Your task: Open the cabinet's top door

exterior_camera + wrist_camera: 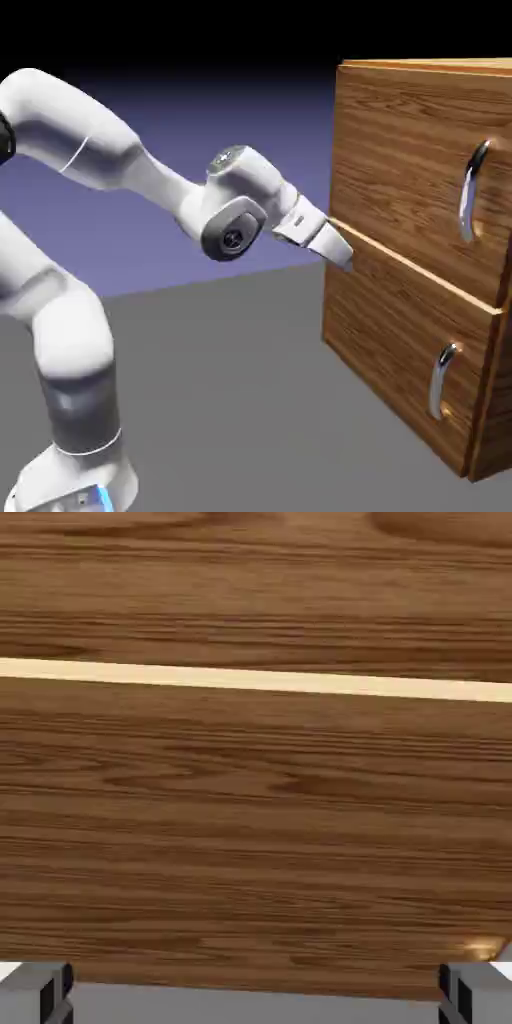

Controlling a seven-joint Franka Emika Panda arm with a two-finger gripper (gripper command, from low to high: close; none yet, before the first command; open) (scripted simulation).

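Grey fingers (35, 992) framed the bottom corners of the hand view, one at the left edge and one at the right, spread wide with nothing between them. Beyond them the view was filled by reddish-brown wood grain, crossed by a pale seam (256, 680) running level across the upper part; no handle showed in it, only a small bright glint at the lower right.

From the exterior view, reading from its left, the white arm (70, 330) rose from the lower corner and reached rightward, and the gripper (338, 252) pointed at the near left edge of the cabinet (400, 340), its tip close to the seam between the two panels; whether it touched the wood could not be told. The top door (410, 160) was shut, flush with the front. Its long chrome handle (472, 190) stood upright near the door's right edge, well apart from the fingers, up and to the right of them across most of the panel. The lower handle (441, 378) sat below it on the shorter panel.

My judgement: the coming move turned on that offset. The hand would have to travel rightward and somewhat upward along the door face, and because the handle's long axis ran vertically, the fingers would need to straddle it from either side.
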